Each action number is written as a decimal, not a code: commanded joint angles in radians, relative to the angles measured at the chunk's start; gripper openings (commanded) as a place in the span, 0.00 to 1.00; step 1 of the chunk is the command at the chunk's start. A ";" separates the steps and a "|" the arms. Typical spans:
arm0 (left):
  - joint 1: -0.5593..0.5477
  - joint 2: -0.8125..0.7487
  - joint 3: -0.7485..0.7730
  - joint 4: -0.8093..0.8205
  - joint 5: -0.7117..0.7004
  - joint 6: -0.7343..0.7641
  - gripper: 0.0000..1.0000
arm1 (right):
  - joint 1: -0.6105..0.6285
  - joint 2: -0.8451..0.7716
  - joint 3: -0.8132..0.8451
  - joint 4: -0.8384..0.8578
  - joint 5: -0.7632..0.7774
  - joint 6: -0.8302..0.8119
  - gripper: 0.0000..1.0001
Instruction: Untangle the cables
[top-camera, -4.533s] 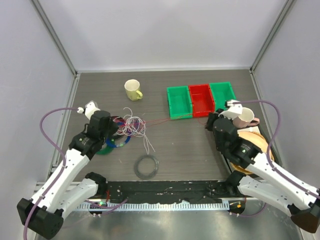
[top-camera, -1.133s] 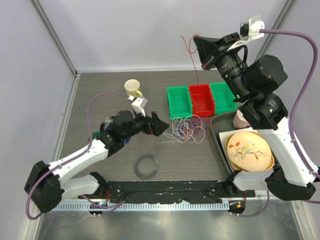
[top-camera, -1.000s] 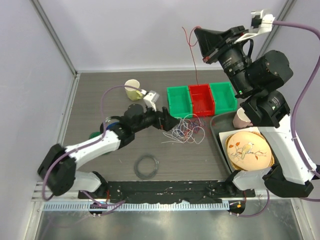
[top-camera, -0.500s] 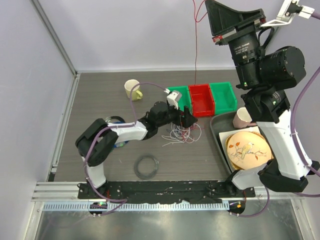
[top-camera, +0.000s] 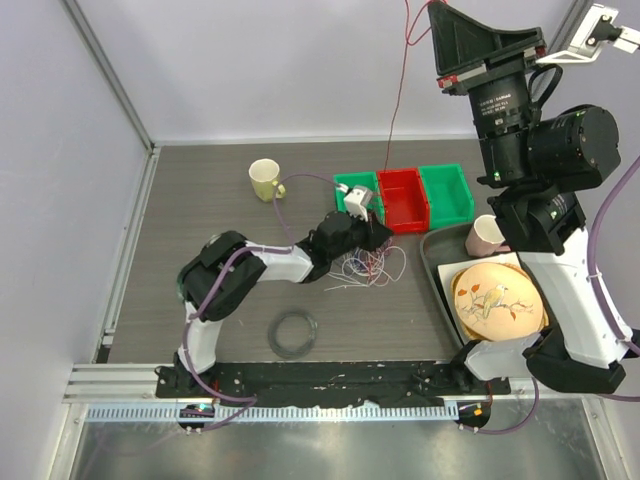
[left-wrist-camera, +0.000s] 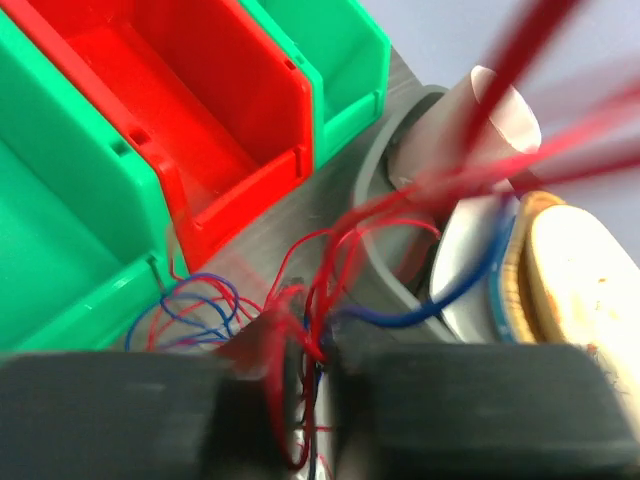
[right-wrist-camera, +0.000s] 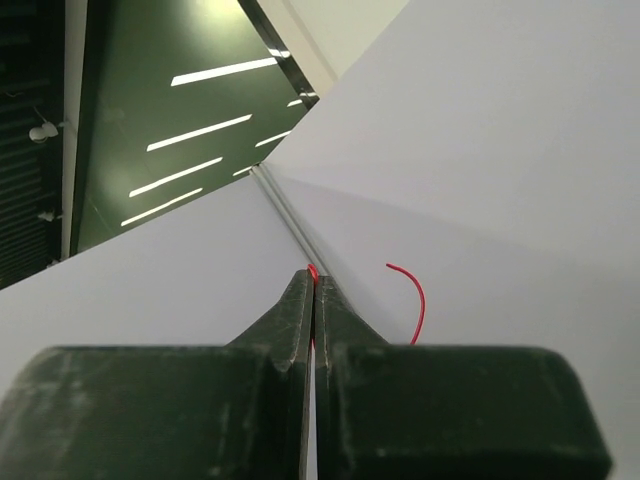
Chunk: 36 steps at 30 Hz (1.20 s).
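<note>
**Left jaws closing into the tangle, right holding the red strand high**

My left gripper (top-camera: 374, 234) (left-wrist-camera: 310, 352) is down in the tangle of cables (top-camera: 368, 264) (left-wrist-camera: 215, 305). The loose white, red and blue loops spill out just below and to the near side of its fingertips. Half a second ago these jaws stood wide over the heap. Now they have narrowed to a slit with red and blue strands running through the gap. The wrist view is blurred, so I cannot tell if the strands are pinched yet. Just beyond the fingertips is the red bin (top-camera: 402, 200) (left-wrist-camera: 200, 120), with a green bin (left-wrist-camera: 60, 220) touching its left side. Ahead and to the right are the grey tray (left-wrist-camera: 385, 180) and a pink cup (left-wrist-camera: 495, 105).

My right gripper (top-camera: 440, 12) (right-wrist-camera: 313, 285) has climbed further since then, and its fingertips are now near the top edge of the overhead view. Its jaws are pressed tight on the red cable (top-camera: 397, 100) (right-wrist-camera: 312, 270). From the tips the cable hangs down, nearly straight, towards the bins, well below the gripper. Its short free end curls off just to the right of the fingers.

A few seconds back, the tangle lay further to the left on the table.
</note>
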 joint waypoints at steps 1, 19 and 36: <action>0.000 -0.055 -0.033 0.063 -0.089 0.008 0.00 | 0.003 -0.040 -0.006 0.042 0.058 -0.084 0.01; 0.149 -0.884 -0.785 -0.736 -0.568 -0.363 0.00 | -0.294 0.133 -0.329 0.843 0.827 -1.509 0.01; 0.201 -1.063 -0.713 -0.977 -0.536 -0.307 0.57 | -0.413 0.076 -0.183 0.207 0.603 -1.037 0.01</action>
